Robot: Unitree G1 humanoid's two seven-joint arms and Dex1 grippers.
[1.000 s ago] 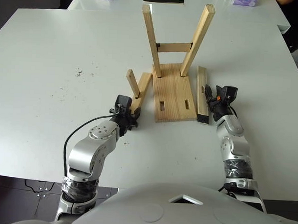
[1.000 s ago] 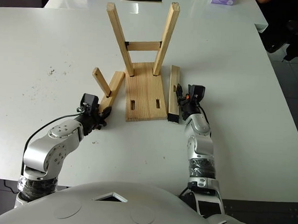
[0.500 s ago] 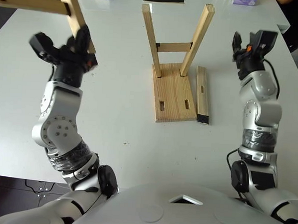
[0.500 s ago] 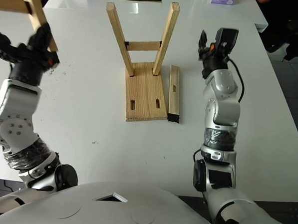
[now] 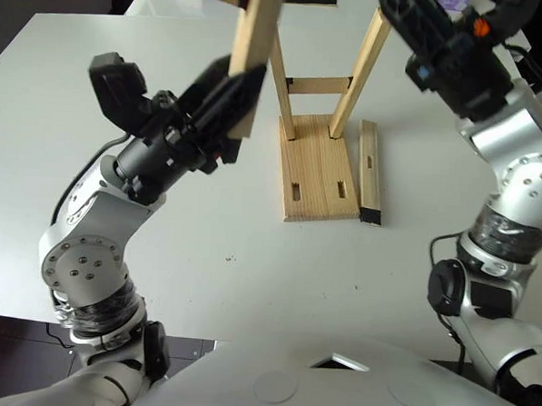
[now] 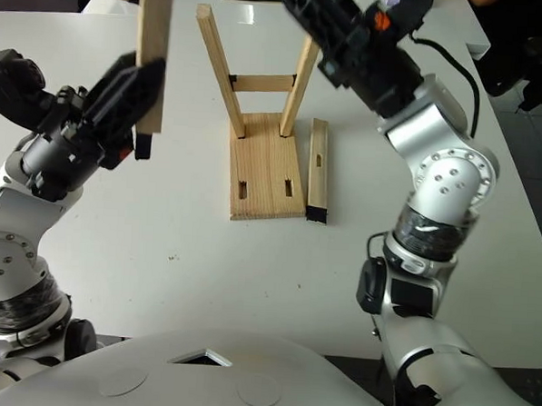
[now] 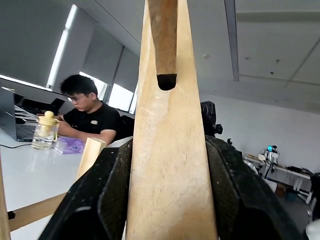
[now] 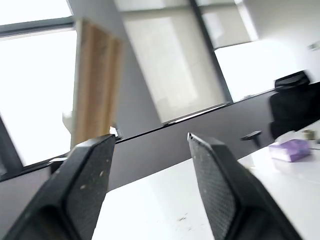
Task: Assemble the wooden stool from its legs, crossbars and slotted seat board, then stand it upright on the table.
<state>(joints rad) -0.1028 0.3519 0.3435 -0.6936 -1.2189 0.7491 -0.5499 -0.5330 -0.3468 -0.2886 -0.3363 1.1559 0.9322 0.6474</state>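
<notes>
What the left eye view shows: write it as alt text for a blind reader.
The left gripper holds a leg-and-crossbar piece high over the table; the right gripper is raised, open and empty. On the table lies the seat board with two joined legs standing in it and a loose leg beside it.

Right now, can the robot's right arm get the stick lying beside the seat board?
Probably yes: the right gripper is open and empty above the table, and the loose leg lies uncovered right of the seat board.
</notes>
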